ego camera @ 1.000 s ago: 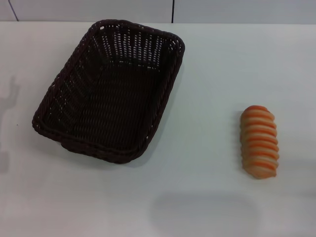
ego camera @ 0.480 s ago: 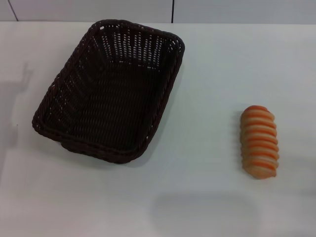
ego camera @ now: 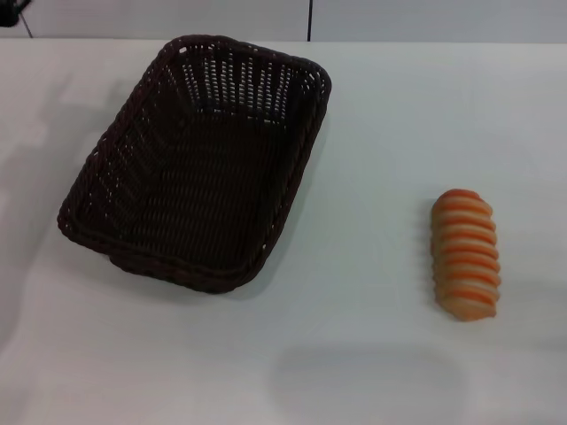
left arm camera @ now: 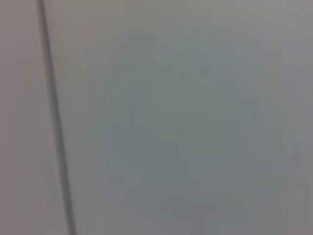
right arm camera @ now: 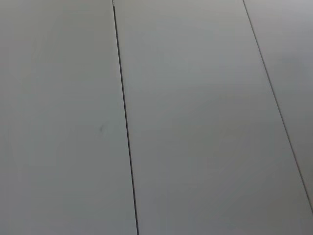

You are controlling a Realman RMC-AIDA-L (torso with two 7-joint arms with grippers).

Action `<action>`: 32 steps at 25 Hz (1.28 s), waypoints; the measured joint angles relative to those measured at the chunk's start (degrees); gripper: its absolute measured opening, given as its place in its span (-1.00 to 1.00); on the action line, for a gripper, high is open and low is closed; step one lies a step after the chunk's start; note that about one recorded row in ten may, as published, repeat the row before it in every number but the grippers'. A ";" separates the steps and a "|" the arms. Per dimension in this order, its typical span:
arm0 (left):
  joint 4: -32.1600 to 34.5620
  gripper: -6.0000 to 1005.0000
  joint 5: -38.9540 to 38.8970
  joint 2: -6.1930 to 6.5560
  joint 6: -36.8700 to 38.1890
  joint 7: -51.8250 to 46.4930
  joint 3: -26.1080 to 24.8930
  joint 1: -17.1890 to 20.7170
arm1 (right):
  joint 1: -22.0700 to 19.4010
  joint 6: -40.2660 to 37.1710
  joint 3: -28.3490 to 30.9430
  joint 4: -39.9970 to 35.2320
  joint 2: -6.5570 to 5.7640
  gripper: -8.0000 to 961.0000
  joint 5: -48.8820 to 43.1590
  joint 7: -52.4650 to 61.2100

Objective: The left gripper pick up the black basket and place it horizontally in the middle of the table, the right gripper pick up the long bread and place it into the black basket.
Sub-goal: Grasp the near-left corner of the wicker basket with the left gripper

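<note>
The black basket lies empty on the left half of the white table, set at a slant with one short end toward the back. The long bread, with orange and cream ridges, lies on the right side of the table, well apart from the basket. A small dark part of my left gripper shows at the far left back corner of the head view, beyond the basket. My right gripper is out of view. Both wrist views show only plain pale panels with thin seams.
A pale wall with a dark vertical seam runs behind the table's back edge. Soft shadows lie on the table at the left edge and near the front middle.
A dark part of my left gripper has come into the top left corner. The shadow on the table's left side has shifted toward the back. The basket and bread have not moved.
</note>
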 joint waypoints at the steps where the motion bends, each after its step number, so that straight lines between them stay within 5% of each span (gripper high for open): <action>1: 0.00 0.56 0.00 0.00 0.00 0.00 0.00 0.00 | 0.05 0.04 0.01 -0.09 0.00 0.71 0.05 0.00; 3: -13.94 0.56 -0.19 1.84 -22.85 3.18 0.32 -0.98 | 0.29 0.13 0.17 -0.26 -0.02 0.71 0.15 0.02; 4: -13.94 0.56 -0.19 1.84 -22.85 3.18 0.32 -0.98 | 0.29 0.13 0.17 -0.26 -0.02 0.71 0.15 0.02; 6: -19.17 0.56 -0.61 0.43 -35.36 7.85 -1.08 -2.38 | 0.57 0.30 0.32 -0.28 -0.07 0.71 0.16 0.03; 7: -21.11 0.56 -0.88 -0.75 -40.26 10.28 -1.96 -3.14 | 0.75 0.48 0.35 -0.27 -0.08 0.71 0.16 0.04; 8: -24.37 0.56 -2.21 -5.15 -51.37 17.91 -5.64 -5.17 | 1.15 1.02 0.42 -0.44 -0.10 0.71 0.17 0.04; 9: -24.37 0.56 -2.21 -5.15 -51.37 17.91 -5.64 -5.17 | 1.15 1.02 0.42 -0.44 -0.10 0.71 0.17 0.04; 12: -26.44 0.56 -4.12 -11.81 -63.17 28.93 -12.43 -8.35 | 1.61 1.85 0.51 -0.77 -0.09 0.71 0.19 0.06; 13: -26.20 0.56 -5.23 -12.58 -67.14 31.75 -14.23 -10.43 | 1.77 2.18 0.54 -0.81 -0.09 0.71 0.20 0.07; 18: -23.33 0.56 -7.02 -12.26 -73.70 30.23 -19.37 -15.64 | 1.63 2.14 0.49 -1.20 -0.09 0.71 0.30 0.21; 32: -13.50 0.56 -6.71 -12.32 -73.75 28.90 -21.18 -18.81 | 1.06 2.31 0.27 -1.48 -0.04 0.71 0.31 0.28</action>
